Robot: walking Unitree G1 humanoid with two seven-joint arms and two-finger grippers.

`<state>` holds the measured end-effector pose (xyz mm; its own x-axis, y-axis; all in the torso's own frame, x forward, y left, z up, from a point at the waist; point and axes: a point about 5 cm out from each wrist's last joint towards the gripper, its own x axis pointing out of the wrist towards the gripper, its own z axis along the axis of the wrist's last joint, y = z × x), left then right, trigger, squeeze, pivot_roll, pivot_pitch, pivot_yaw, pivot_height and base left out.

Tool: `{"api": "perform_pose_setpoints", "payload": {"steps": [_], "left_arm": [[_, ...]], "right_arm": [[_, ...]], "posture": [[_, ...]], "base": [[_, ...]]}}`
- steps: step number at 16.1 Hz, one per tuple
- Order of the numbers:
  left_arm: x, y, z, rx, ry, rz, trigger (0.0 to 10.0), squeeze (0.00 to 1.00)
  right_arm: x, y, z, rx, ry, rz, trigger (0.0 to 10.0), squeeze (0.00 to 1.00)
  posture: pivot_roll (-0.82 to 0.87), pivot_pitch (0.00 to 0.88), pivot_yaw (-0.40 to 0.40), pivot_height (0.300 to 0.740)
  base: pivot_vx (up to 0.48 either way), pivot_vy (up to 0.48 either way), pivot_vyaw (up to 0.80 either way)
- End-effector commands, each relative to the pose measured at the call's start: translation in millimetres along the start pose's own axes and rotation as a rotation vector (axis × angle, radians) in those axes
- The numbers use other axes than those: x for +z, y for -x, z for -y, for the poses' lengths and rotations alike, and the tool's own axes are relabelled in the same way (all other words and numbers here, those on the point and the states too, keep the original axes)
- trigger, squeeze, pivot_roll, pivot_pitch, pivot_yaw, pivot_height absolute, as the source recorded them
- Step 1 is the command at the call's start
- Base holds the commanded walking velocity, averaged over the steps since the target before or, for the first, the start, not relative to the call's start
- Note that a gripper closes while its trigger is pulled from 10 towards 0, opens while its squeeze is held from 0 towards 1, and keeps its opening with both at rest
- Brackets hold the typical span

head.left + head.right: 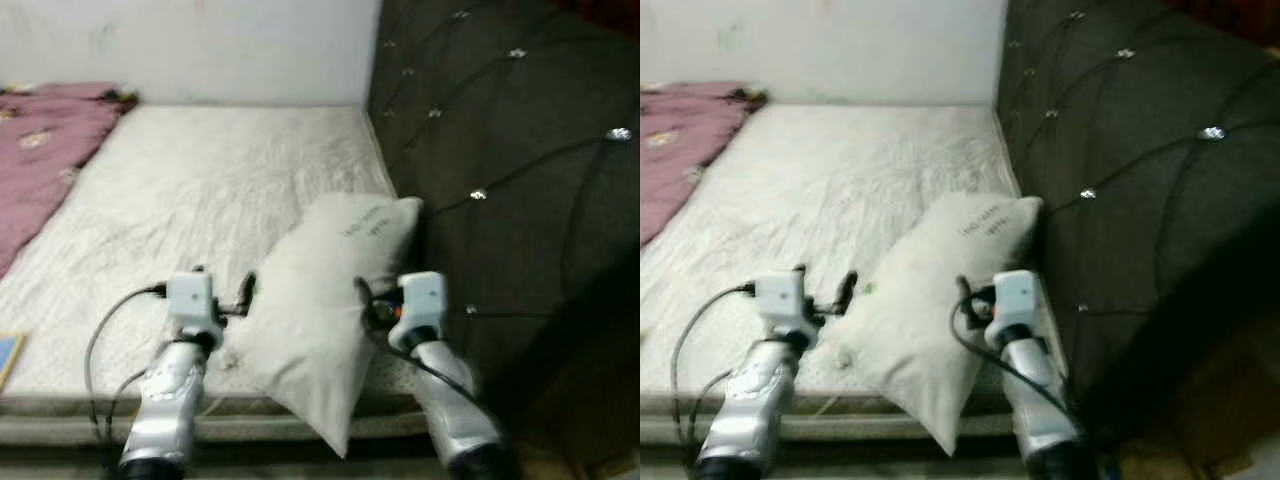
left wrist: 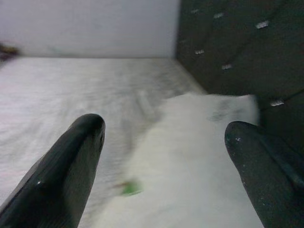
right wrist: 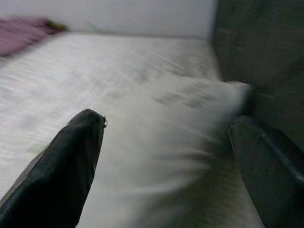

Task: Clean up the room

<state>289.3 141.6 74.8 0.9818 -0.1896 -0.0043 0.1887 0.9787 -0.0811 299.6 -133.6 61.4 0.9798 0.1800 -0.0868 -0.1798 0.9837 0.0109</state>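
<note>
Head camera first: the white pillow point(image 1: 320, 300) lies on the bare mattress point(image 1: 180, 200) near the corner where the front edge meets the dark tufted headboard point(image 1: 520, 180), one tip hanging off the front edge. Its long axis runs diagonally from that tip up toward the headboard. The left claw point(image 1: 232, 297) and right claw point(image 1: 368, 302) sit either side of it, about equally close. A pink blanket point(image 1: 45, 150) is bunched at the far left edge.

Left wrist: fingers spread wide, nothing gripped, pillow straight ahead (blurry though).

Right wrist: same deal, released, pillow dead centre between the fingers. Looks like a two-arm squeeze is coming.
</note>
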Motion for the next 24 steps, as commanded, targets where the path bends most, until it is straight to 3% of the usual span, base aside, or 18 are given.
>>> {"api": "perform_pose_setpoints", "payload": {"steps": [1,7,11,15,16,19,22,24], "left_arm": [[-0.7,2.1,-6.2,0.009,-0.018,-0.011,10.0,0.0],[-1.7,0.8,-8.7,0.036,-0.01,-0.024,10.0,0.0],[-1.4,0.4,-9.4,0.048,-0.011,-0.024,10.0,0.0],[1.1,0.7,-11.8,0.071,-0.01,-0.013,10.0,0.0],[4.0,3.8,-15.2,0.087,-0.011,0.004,10.0,0.0],[13.2,18.1,-30.1,0.129,-0.005,0.068,10.0,0.0],[1.0,33.1,-39.2,0.175,0.087,0.003,10.0,0.0],[-4.7,42.5,-46.7,0.193,0.061,-0.031,10.0,0.0]], "right_arm": [[7.2,-3.9,-2.7,0.0,-0.016,0.025,10.0,0.0],[8.0,-4.3,-4.3,0.013,-0.002,0.03,10.0,0.0],[8.0,-5.0,-3.5,0.014,0.001,0.028,10.0,0.0],[9.3,-5.5,0.8,-0.022,0.017,0.023,10.0,0.0],[13.2,-4.7,3.2,-0.048,0.07,0.042,10.0,0.0],[23.7,1.8,12.2,-0.092,0.047,0.076,10.0,0.0],[29.9,7.5,18.9,-0.114,0.037,0.092,10.0,0.0],[19.7,16.0,25.9,-0.121,0.077,0.054,10.0,0.0]], "posture": [[-0.01,0.0,0.006,0.74],[-0.01,0.0,0.006,0.74],[0.0,0.0,0.004,0.74],[0.0,0.0,-0.003,0.74],[0.01,0.0,-0.004,0.74],[0.02,0.0,-0.006,0.74],[0.02,0.0,-0.009,0.74],[0.02,0.0,-0.009,0.74]], "base": [[0.27,0.0,0.0],[0.0,0.0,0.0],[0.0,0.0,0.8],[0.0,0.0,0.0],[0.0,0.0,0.0],[0.0,0.0,0.0],[0.0,0.0,0.0],[0.0,0.0,0.0]]}}
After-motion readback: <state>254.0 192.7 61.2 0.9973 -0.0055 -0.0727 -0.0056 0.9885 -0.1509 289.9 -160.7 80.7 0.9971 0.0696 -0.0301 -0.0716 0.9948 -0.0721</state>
